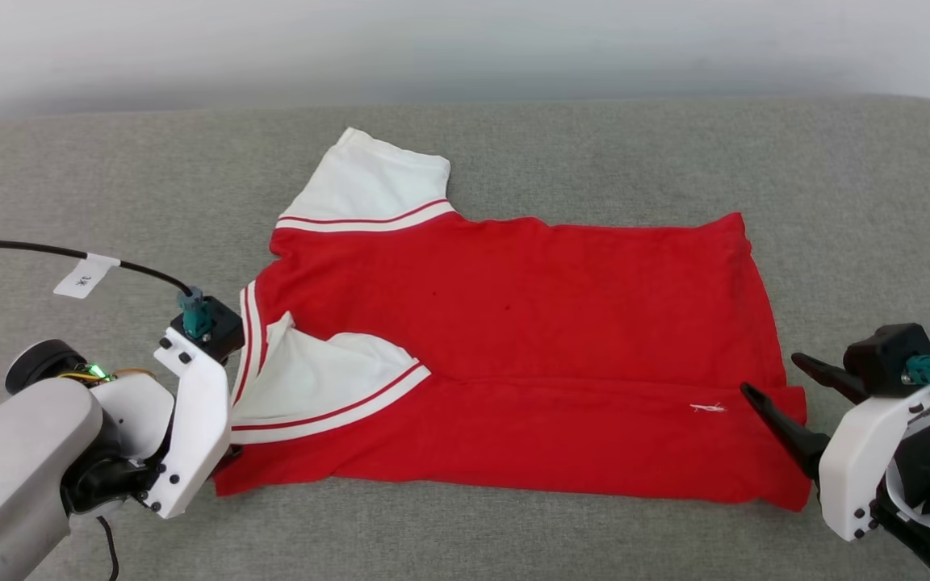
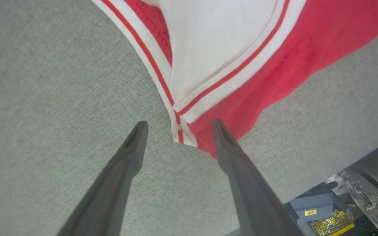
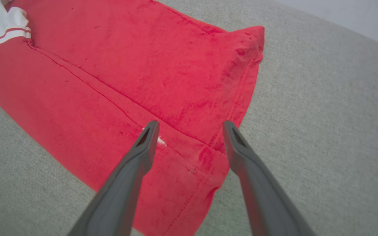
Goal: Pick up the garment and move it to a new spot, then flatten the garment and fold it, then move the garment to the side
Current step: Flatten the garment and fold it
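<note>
The garment [image 1: 513, 323] lies spread across the grey cushion [image 1: 110, 161], collar end to the left and hem [image 1: 764, 307] to the right. Its near long edge is turned over the body along a straight crease [image 1: 594, 383]. At the left, the left gripper [image 2: 177, 126] has its fingers spread and holds nothing. In the left wrist view they straddle the near-left corner, where the striped collar trim [image 2: 149, 62] meets the folded band. The near sleeve [image 1: 312, 379] lies tucked onto the body; the far sleeve [image 1: 376, 181] sticks out beyond the far edge. At the right, the right gripper [image 3: 190, 126] is likewise spread and empty, poised over the hem end of the crease; whether a fingertip touches cloth cannot be told. The step in hand appears to be the fold, with one lengthwise fold laid and the far side not yet done. For the next grasp, pinch every layer at each corner, not the top ply alone. Lift both ends together and level, and keep the cloth taut between the grippers so the crease stays straight. Fold the far sleeve inward before the far edge comes over.
</note>
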You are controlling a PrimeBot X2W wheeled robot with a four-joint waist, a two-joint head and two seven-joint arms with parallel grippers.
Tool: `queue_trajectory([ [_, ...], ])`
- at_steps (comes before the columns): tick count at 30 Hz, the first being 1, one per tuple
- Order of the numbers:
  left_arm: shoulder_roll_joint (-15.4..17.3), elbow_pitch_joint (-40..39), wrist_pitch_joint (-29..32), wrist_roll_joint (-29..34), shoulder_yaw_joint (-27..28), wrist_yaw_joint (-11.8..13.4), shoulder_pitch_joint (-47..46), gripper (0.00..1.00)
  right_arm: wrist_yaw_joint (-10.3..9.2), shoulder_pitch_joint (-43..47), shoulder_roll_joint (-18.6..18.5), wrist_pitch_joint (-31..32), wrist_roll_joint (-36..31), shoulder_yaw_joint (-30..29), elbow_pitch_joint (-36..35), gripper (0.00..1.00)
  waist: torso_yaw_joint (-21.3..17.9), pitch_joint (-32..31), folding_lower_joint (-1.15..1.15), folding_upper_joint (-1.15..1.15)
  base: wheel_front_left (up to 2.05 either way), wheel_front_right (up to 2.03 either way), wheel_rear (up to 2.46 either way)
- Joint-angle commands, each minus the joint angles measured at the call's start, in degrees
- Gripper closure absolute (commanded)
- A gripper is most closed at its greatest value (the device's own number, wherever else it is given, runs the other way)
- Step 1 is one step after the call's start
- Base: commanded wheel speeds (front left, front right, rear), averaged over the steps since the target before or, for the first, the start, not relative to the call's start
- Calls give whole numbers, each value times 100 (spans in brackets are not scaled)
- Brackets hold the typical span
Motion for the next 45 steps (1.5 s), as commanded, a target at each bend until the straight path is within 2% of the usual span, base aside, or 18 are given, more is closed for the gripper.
queue_trajectory([
  [1,-7,78,87,-126,-55,1,-89,0,-4,-101,-14,24,43,25,-16,0,-60,68,0,0,0,0,0],
  [8,-136,478,220,-354,-449,1,-178,0,-4,-287,36,66,53,146,-2,0,-208,266,0,0,0,0,0],
  [13,-279,793,85,-447,-745,7,-129,0,-4,-404,54,68,52,200,-3,0,-271,341,0,0,0,0,0],
  [14,-297,815,86,-462,-825,7,-124,25,-4,-414,50,68,54,203,-6,0,-279,341,0,0,0,0,0],
  [15,-304,824,78,-500,-896,7,-112,100,-4,-426,38,71,60,204,-14,0,-284,332,0,0,0,0,0],
  [21,-200,713,-30,-701,-1145,6,-244,100,-4,-511,-198,211,134,160,-127,0,-236,112,0,0,0,0,0],
  [25,-120,564,-186,-739,-1224,5,-397,100,-4,-623,-542,609,316,189,-301,0,-168,-71,0,0,0,0,0],
  [30,-24,321,-344,-750,-1322,6,-537,100,-4,-869,-1018,1461,690,358,-523,0,-98,-204,0,0,0,0,0],
  [36,-38,155,-452,-729,-1408,6,-680,100,-4,-1103,-1458,2610,1179,856,-607,0,13,-198,0,0,0,0,0],
  [39,-75,119,-507,-695,-1435,6,-748,100,-4,-1158,-1526,2920,1360,1097,-534,0,70,-144,0,0,0,0,0],
  [45,-111,64,-579,-643,-1466,6,-852,100,-4,-1101,-1263,3081,1578,1545,-238,0,147,40,0,0,0,0,0],
])
